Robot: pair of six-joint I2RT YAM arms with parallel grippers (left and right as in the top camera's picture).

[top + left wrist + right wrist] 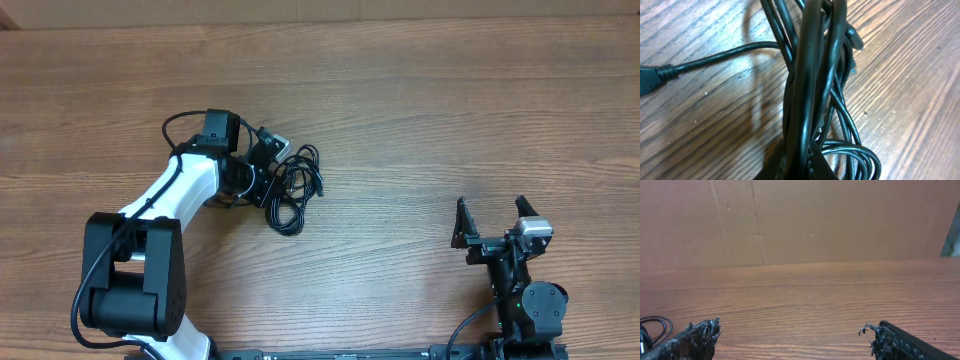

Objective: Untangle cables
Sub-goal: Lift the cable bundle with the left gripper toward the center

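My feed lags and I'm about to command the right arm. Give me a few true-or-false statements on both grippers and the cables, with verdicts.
1. The left gripper is shut on the cables. True.
2. The right gripper is shut. False: its jaws stand wide open and hold nothing.
3. The cables lie apart in straight lines. False: they are bunched in one tangled heap on the table.
4. The right gripper is well away from the cables. True.
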